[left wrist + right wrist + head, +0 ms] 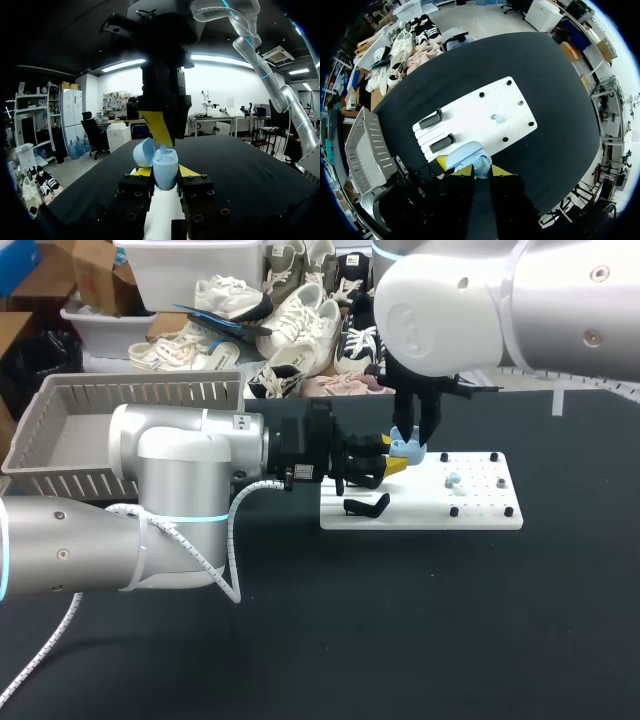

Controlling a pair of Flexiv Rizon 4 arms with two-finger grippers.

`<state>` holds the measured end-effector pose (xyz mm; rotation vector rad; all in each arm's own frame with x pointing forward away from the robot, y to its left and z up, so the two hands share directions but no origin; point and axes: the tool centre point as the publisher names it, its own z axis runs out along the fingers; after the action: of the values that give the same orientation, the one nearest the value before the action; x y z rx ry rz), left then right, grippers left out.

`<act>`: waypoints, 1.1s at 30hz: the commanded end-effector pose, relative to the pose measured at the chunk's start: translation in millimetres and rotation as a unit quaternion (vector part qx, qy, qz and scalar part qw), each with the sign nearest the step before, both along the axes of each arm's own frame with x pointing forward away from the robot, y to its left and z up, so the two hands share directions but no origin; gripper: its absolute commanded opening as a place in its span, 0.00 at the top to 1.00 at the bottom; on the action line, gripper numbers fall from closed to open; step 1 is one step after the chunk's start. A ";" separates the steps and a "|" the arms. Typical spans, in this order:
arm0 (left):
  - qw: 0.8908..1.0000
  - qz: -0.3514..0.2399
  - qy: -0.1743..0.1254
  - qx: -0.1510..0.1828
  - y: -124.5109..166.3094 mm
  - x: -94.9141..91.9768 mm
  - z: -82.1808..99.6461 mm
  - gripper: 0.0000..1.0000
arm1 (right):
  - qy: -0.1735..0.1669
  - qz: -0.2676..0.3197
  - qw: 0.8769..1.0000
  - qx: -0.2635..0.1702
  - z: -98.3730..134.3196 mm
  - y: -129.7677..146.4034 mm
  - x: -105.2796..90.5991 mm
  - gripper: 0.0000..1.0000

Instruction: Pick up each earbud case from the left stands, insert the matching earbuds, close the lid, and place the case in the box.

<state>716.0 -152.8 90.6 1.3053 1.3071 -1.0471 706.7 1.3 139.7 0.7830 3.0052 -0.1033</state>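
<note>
Open blue earbud case [407, 448] held above the white board [480, 515].
Left gripper [165, 172] fingers clamp it over the board's left half; right gripper [418, 438] just above, its grip unclear; grey basket [60, 430] left of the board.

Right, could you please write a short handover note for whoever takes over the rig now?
Left gripper: shut on the open light blue plastic earbud case, above the white pegged board.
Right gripper: directly over the case; grip unclear.
One pale blue earbud lies on the board; both black stands hold nothing.
Done: case picked, lid open.
To do: seat earbuds, close lid, put case in the grey slatted basket.
</note>
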 end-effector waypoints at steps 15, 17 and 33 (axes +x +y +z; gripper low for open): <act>1.000 0.002 -0.001 -0.001 -0.1 -1.3 -0.2 1.00 | 0.011 0.001 1.000 -0.001 -5.5 2.5 0.6 1.00; 1.000 0.002 -0.001 -0.001 -0.1 -1.3 -0.2 1.00 | 0.013 0.000 1.000 0.000 -5.9 2.5 0.5 1.00; 1.000 0.002 -0.001 -0.001 -0.1 -1.3 -0.2 1.00 | 0.010 0.004 1.000 0.008 -2.2 2.0 -10.3 0.61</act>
<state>715.9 -152.8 90.7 1.3054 1.3070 -1.0472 703.1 6.3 135.7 0.7759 3.0401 -0.1004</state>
